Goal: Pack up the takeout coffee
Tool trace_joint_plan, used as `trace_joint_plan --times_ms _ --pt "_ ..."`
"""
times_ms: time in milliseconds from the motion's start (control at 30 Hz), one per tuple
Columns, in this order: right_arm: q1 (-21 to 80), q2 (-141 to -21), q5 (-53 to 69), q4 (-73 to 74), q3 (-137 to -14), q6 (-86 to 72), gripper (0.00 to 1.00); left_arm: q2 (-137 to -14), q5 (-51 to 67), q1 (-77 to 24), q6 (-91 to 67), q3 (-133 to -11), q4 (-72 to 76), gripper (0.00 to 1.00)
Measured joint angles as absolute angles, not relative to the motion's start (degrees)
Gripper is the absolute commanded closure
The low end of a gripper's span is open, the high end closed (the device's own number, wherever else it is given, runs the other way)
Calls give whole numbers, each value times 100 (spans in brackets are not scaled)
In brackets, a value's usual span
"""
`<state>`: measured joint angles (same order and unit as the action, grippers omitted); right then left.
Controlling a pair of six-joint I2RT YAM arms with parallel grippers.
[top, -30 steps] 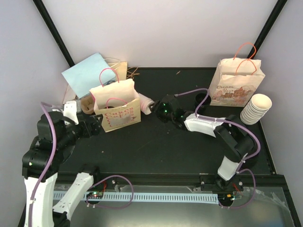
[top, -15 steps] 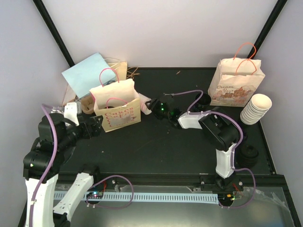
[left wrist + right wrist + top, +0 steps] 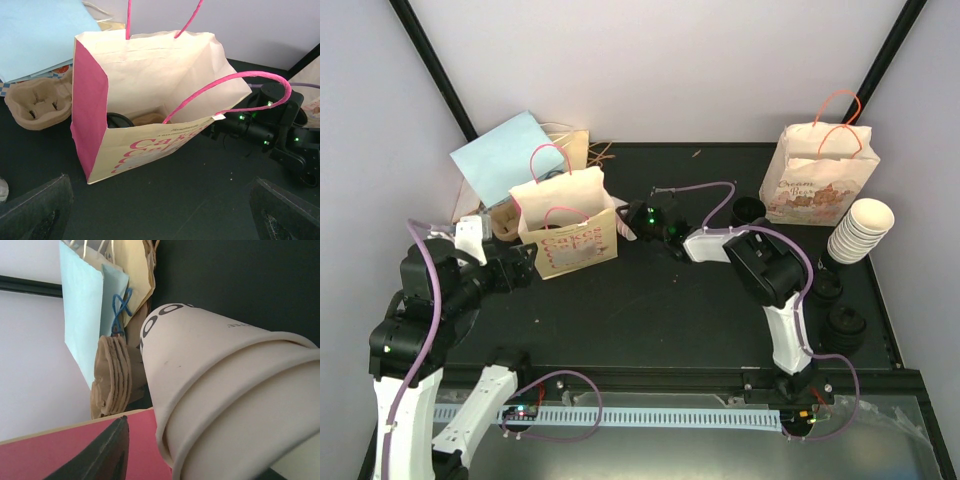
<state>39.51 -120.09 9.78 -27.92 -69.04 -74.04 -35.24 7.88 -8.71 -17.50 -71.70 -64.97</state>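
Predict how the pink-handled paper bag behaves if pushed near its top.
The bag has creased, thin walls that would probably crumple. Standing tall and open, it may tip, though the dark object inside might steady it.

Top cam: fixed, above & behind the arm bases, looks down on the whole table (image 3: 650, 330) from far off. Left wrist cam: mid-range, tilted down into the open bag (image 3: 150, 85), w/ the right arm (image 3: 272, 131) at its right edge. Right wrist cam: rolled sideways, v. close on the paper cup (image 3: 215, 365), bag's pink side along the bottom. All 3 share the bag.
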Motion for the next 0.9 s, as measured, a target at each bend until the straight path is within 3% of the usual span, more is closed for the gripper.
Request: trace_joint_plan --times_ms 333,633,900 --pt "3951 -11933 871 -2842 -6810 -7212 94 -3524 790 -871 -1747 -7124 -6466 1" --pt "3951 -11312 690 -2567 -6543 -6746 93 -3524 792 -871 -1723 -7078 -6464 1" --pt "3944 -10047 220 -978 -6477 -5347 93 -3518 792 -871 -1704 -7074 -6464 1"
